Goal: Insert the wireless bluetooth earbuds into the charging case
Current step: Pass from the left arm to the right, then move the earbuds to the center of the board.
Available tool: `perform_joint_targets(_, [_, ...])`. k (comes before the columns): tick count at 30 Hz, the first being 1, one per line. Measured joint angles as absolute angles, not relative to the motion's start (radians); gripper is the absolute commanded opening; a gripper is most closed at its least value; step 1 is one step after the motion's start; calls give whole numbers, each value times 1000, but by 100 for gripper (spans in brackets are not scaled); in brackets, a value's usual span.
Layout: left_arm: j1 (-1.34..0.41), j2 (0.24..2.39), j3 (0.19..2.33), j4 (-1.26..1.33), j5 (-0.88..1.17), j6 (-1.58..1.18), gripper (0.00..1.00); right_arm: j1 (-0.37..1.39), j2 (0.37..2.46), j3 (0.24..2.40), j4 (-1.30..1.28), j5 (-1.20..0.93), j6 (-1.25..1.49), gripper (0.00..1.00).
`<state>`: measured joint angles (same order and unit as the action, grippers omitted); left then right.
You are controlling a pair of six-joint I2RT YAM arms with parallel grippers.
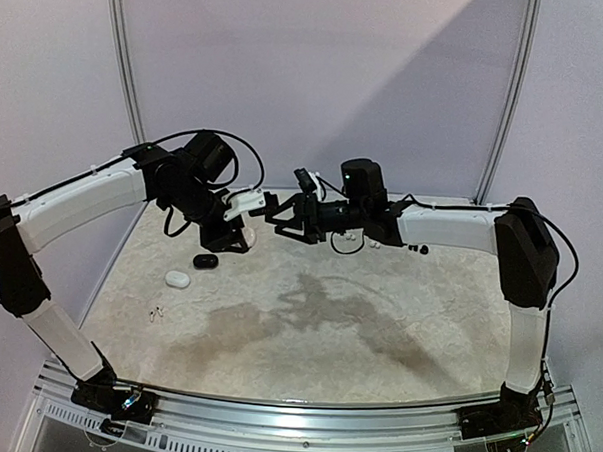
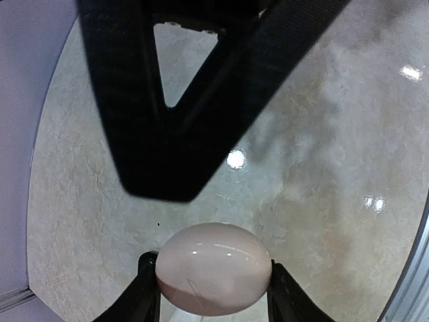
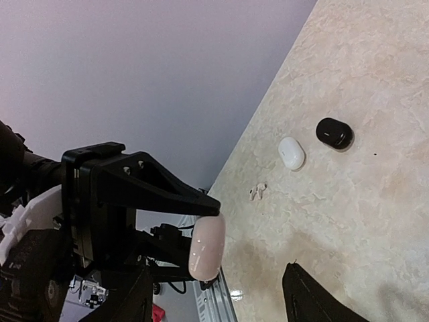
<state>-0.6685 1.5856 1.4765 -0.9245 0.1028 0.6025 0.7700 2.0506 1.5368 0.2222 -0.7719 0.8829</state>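
Observation:
My left gripper (image 2: 212,265) is shut on a closed, pale pebble-shaped charging case (image 2: 213,272), held above the table by its two ends. In the top view that case (image 1: 245,199) hangs at the back centre, with my right gripper (image 1: 277,216) right beside it. In the right wrist view the case (image 3: 206,247) stands on edge ahead of my right gripper's (image 3: 218,302) open fingers, touching neither. A pair of white earbuds (image 3: 257,191) lies on the table, seen from above at the left (image 1: 158,313). More white earbuds (image 1: 374,244) and black ones (image 1: 418,249) lie at the back right.
A black case (image 1: 205,261) and a white case (image 1: 176,279) lie closed on the beige table left of centre, also in the right wrist view as the black case (image 3: 334,133) and white case (image 3: 291,152). A metal rail (image 1: 303,416) runs along the near edge.

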Motion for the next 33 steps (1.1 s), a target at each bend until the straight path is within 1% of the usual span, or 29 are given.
perform_joint_targets(7, [-674, 1605, 1488, -925, 81, 602, 29, 803, 2117, 1612, 249, -807, 924, 66])
perform_joint_targets(11, [-674, 1606, 1488, -925, 75, 602, 29, 817, 2157, 1645, 247, -820, 937, 62])
perform_joint_targets(12, [-674, 1606, 1488, -925, 74, 602, 29, 819, 2168, 1654, 247, -823, 939, 59])
perform_joint_targets(14, [-674, 1606, 1489, -925, 71, 602, 29, 825, 2186, 1671, 240, -827, 941, 50])
perform_joint_targets(17, [-674, 1609, 1490, -922, 67, 602, 29, 834, 2208, 1698, 233, -844, 945, 35])
perform_joint_targets(19, [-674, 1613, 1490, -920, 62, 602, 29, 839, 2217, 1707, 232, -852, 943, 23])
perform_joint_targets(20, [-674, 1615, 1490, -920, 59, 601, 32, 840, 2221, 1710, 227, -847, 945, 20])
perform_joint_targets(21, [-674, 1615, 1490, -920, 56, 601, 39, 842, 2226, 1710, 223, -853, 949, 18])
perform_joint_targets(22, [-674, 1617, 1490, -921, 47, 602, 49, 842, 2230, 1710, 226, -857, 960, 14])
perform_joint_targets(23, [-675, 1619, 1490, -920, 43, 602, 62, 842, 2231, 1711, 224, -856, 967, 11])
perform_joint_targets(25, [-679, 1622, 1490, -916, 34, 596, 83, 841, 2231, 1712, 220, -857, 982, 6])
perform_joint_targets(27, [-680, 1622, 1490, -916, 28, 590, 97, 840, 2231, 1712, 223, -867, 971, 3])
perform_joint_targets(28, [-680, 1622, 1490, -914, 23, 585, 99, 840, 2232, 1712, 222, -867, 966, 3])
perform_joint_targets(31, [-677, 1621, 1489, -913, 14, 572, 99, 838, 2232, 1712, 209, -867, 958, 0])
perform_joint_targets(33, [-666, 1617, 1483, -914, 15, 567, 99, 835, 2232, 1711, 207, -866, 956, 0])
